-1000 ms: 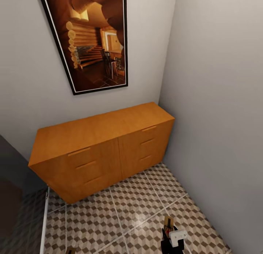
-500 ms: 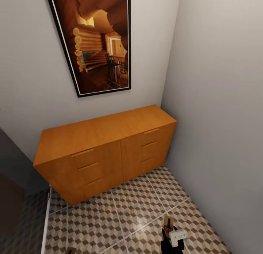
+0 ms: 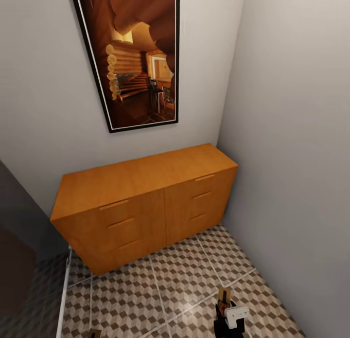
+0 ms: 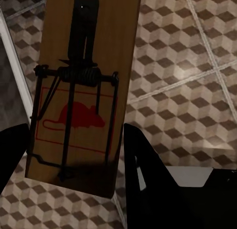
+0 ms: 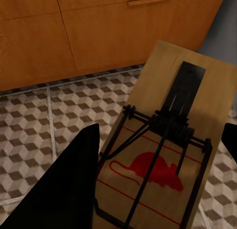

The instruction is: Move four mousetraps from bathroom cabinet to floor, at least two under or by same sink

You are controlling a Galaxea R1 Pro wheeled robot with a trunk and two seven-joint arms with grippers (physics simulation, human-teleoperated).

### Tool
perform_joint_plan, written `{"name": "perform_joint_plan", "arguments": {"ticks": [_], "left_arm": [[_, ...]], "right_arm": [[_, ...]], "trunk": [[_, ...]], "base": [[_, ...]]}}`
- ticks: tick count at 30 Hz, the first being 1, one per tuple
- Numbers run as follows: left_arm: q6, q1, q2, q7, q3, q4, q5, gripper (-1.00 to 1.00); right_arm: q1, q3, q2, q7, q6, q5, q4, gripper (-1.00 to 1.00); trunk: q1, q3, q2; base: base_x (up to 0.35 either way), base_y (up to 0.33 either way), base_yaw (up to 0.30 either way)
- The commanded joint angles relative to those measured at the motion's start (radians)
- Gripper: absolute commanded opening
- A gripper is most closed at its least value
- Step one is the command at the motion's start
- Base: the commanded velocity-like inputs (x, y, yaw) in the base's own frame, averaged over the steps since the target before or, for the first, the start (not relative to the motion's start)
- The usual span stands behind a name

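Both grippers are pinching a mousetrap each. Up close, the left gripper [image 4: 74, 160] has its two dark fingers on either side of the low end of one mousetrap [image 4: 81, 85], and the wooden board sticks out past them over the bathroom floor [image 4: 187, 80]. The right gripper [image 5: 158, 189] holds the other mousetrap [image 5: 173, 145] the same way, by its near end, with the red mouse picture and the black wire spring facing the camera. I think they are held by the end so the boards can later be laid flat on the tiles. From the robot's head, the cabinet [image 3: 141, 202] stands against the wall in the corner under a big framed picture [image 3: 136, 61], and all its drawers look shut. The tiled floor in front of it has no traps lying on it. At the bottom edge of the head view the right gripper [image 3: 226, 309] and the tip of its trap are just visible, very small. The head view cannot tell you what the wire parts look like; the wrist views can. The right wrist view also catches the cabinet's lower drawers close by. No sink is in sight, so my guess is the robot must drive to it next.
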Motion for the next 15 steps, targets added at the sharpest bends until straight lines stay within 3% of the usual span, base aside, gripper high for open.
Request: {"name": "perform_joint_plan", "arguments": {"ticks": [1, 15], "left_arm": [[-0.002, 0.0, 0.0, 0.004, -0.009, 0.0, 0.005, -1.0], [-0.001, 0.0, 0.0, 0.003, -0.009, 0.0, 0.005, -1.0]], "right_arm": [[-0.001, 0.009, 0.0, -0.007, -0.002, -0.003, 0.001, -1.0], [-0.001, 0.008, 0.0, -0.007, -0.002, -0.003, 0.001, -1.0]], "trunk": [[0.001, 0.0, -0.002], [0.001, 0.021, -0.002]], "base": [[0.0, 0.0, 0.068], [0.0, 0.0, 0.06]]}}
